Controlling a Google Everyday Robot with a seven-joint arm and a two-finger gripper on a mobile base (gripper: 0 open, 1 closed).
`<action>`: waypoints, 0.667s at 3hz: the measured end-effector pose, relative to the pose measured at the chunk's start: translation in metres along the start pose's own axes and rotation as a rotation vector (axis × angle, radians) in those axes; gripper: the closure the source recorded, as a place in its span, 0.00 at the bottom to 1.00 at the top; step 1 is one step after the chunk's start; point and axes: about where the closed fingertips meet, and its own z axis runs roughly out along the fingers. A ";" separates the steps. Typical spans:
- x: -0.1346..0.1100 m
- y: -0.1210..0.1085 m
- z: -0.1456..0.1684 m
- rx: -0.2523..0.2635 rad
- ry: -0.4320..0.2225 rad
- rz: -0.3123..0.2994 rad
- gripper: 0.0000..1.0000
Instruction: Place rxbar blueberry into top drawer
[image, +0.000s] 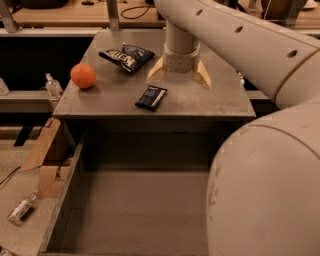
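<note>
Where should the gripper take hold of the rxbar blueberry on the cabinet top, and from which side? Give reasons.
Across its narrow width at mid-length, straight down from above. The rxbar blueberry lies flat on the cabinet top, so only its long edges offer a pinch, and both are clear. The gripper hangs just behind it, jaws spread, needing a turn to match its slant.

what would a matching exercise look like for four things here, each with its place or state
Things:
1. rxbar
2. orange
3. drawer
4. gripper

Places or states:
A. pulled open, below the front edge of the cabinet top
B. fingers spread, over the middle of the cabinet top, holding nothing
C. on the left side of the cabinet top
D. lying flat near the front edge of the cabinet top

Pairs: 1-D, 2-C, 3-A, 4-B
</note>
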 end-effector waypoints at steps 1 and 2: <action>-0.010 0.011 0.014 -0.006 0.007 0.021 0.00; -0.016 0.026 0.028 0.000 0.021 0.043 0.00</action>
